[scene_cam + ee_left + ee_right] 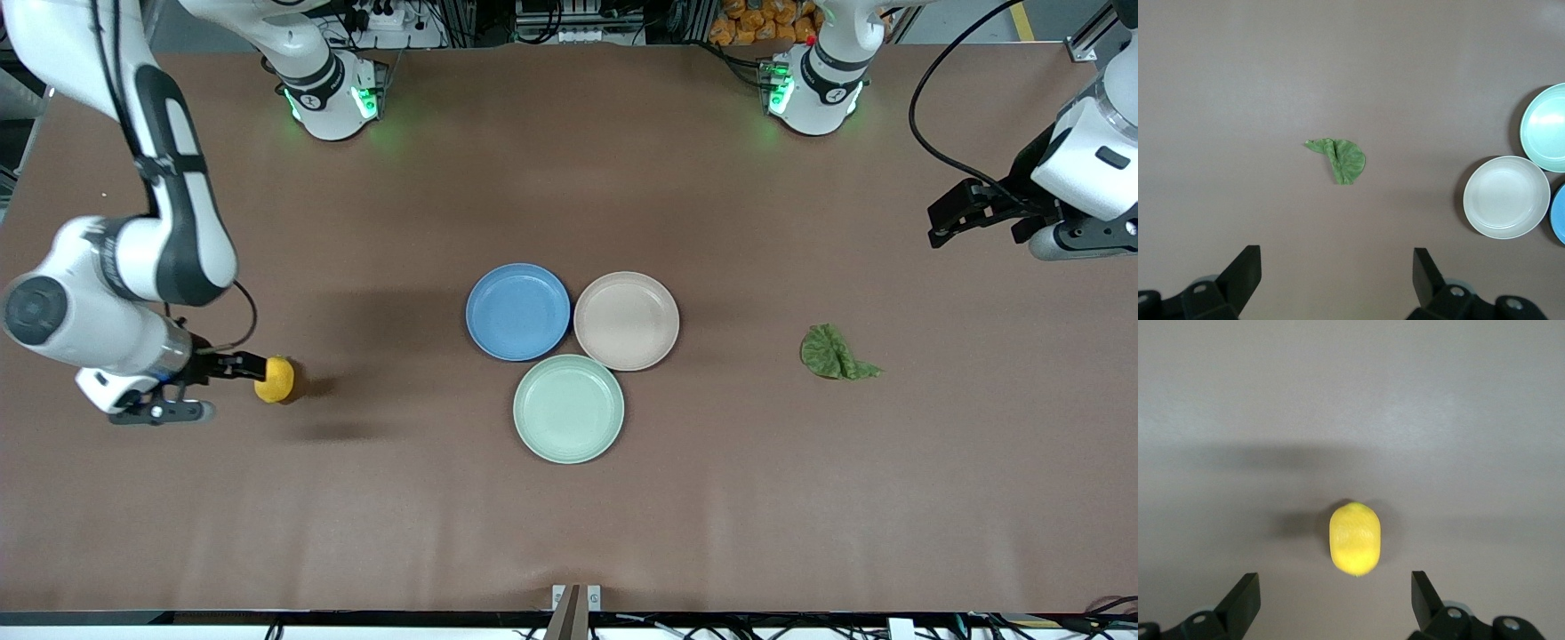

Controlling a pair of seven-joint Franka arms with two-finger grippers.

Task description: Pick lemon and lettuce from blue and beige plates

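Lemon lies on the table ahead of my right gripper, centred between its wide-spread fingers, untouched. My left gripper, fingers wide too, hovers with the lettuce well ahead of its fingertips, plates empty

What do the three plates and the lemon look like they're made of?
The blue plate, beige plate and green plate look like matte moulded plastic or melamine: uniform pastel colour, soft sheen in the left wrist view. The lemon has finely dimpled yellow skin; real or replica, I can't tell.
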